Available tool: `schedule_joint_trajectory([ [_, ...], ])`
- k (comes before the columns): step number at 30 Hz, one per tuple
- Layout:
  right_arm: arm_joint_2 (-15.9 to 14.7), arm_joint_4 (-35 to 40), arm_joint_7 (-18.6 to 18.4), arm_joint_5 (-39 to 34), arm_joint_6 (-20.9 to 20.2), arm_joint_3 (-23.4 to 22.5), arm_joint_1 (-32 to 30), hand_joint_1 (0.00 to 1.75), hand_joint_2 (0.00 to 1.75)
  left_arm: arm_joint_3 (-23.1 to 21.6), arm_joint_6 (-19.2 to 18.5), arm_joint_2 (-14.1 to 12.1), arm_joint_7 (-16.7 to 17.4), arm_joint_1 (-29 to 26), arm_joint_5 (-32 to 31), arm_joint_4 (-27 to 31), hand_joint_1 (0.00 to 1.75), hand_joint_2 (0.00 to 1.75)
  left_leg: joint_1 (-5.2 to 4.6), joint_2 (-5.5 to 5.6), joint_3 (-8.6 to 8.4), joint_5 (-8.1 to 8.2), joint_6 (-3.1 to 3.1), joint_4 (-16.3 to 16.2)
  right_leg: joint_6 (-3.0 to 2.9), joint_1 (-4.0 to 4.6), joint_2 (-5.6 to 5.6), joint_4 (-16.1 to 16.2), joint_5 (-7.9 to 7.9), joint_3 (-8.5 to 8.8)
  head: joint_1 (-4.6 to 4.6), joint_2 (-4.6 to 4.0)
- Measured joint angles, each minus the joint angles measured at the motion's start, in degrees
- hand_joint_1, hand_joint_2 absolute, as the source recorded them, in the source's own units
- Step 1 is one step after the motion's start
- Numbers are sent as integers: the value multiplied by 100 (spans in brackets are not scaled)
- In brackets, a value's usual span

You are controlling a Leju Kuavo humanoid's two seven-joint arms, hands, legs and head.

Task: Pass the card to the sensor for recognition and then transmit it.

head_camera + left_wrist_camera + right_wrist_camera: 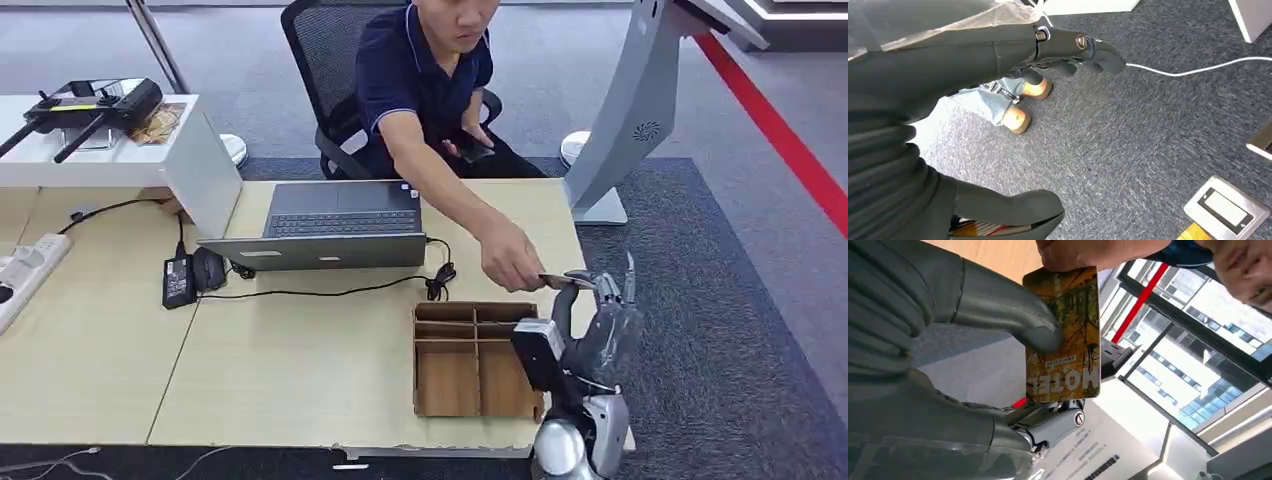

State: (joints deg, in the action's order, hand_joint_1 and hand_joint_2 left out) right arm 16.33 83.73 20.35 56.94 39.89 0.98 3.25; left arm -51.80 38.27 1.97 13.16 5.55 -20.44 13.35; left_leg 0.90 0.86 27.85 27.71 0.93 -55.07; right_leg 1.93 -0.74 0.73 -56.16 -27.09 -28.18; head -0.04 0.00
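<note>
- Right hand [598, 318] is reaching up past the bench [300, 370] edge, its thumb [1013, 315] pressing on the card [1064, 335] face while the darker fingers [1048, 425] are standing apart, clear of the card; it is not pinching the card.
- Person's hand [510, 262] is gripping the card's far end, just beyond the thumb.
- Left hand [998, 60] is hanging over grey carpet, fingers open, holding nothing.
- Risk, as I judge it: only the person is gripping the card, so an early release or a tug could make the thin, glossy, flat rectangle slip off the smooth thumb and drop.
</note>
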Motion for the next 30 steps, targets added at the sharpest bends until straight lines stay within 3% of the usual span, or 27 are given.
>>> schedule_joint_trajectory([
  [8, 0, -105, 7, 2, -2, 149, 61, 175, 175, 0, 0, 0, 0, 8, 0, 0, 0, 175, 0, 5, 1, -1, 1, 0, 0, 0, -3, 0, 0, 0, 0, 0],
  [9, -2, -114, 2, 4, -2, 166, 66, 166, 175, 0, 0, 0, -2, 9, -2, 0, 0, 175, 0, 6, 1, -1, 1, 0, 0, 0, -3, -1, 0, 1, 0, 0],
  [10, -2, -127, -6, 9, -2, 175, 70, 106, 175, -2, -4, 0, -9, 10, -4, 0, 0, 175, 0, 6, 1, -1, 1, 0, 0, 0, -3, 0, 0, 0, 0, 0],
  [11, -2, -135, -33, 7, -2, 177, 71, 30, 175, -7, -7, 0, -11, 11, -7, 2, 0, 175, 0, 6, 1, -1, 1, 0, 0, 0, -3, 0, 0, 1, 0, 0],
  [12, -2, -135, -55, 4, -2, 181, 71, 0, 175, -11, -9, 0, -13, 11, -9, 2, 0, 175, 0, 7, 2, -1, 1, 0, 0, 0, -3, 0, 0, 0, 0, 0],
  [14, -13, -135, -254, 2, -2, 216, 80, 0, 175, -35, -13, 0, -18, 12, -7, 0, 0, 175, 0, 6, 2, -1, 1, 0, 0, 0, -3, 0, 0, 0, 0, 0],
  [15, -26, -135, -430, 4, -2, 256, 90, 0, 0, -52, -13, 0, -20, 14, -2, 0, 0, 175, 0, 6, 1, -1, 1, 0, 0, 0, -3, 0, 0, 0, 0, 0],
  [18, -33, -138, -479, 18, -2, 332, 111, 0, 0, -92, -22, 0, -20, 15, 0, 0, 0, 175, 0, 7, 1, -1, 1, 0, 0, 0, -3, 0, 0, 0, 0, 0],
  [19, -33, -142, -474, 18, -2, 343, 113, 0, 175, -94, -26, 0, -20, 14, 0, 0, 0, 175, 0, 7, 1, -1, 1, 0, 0, 0, -3, 0, 0, 0, 0, 0],
  [30, -59, -164, -673, 28, -2, 494, 140, 0, 175, -101, -26, 0, -17, 16, 46, 0, 0, 175, 0, 6, 0, -1, 2, 0, 0, 0, -3, 0, 0, -1, 0, 0],
])
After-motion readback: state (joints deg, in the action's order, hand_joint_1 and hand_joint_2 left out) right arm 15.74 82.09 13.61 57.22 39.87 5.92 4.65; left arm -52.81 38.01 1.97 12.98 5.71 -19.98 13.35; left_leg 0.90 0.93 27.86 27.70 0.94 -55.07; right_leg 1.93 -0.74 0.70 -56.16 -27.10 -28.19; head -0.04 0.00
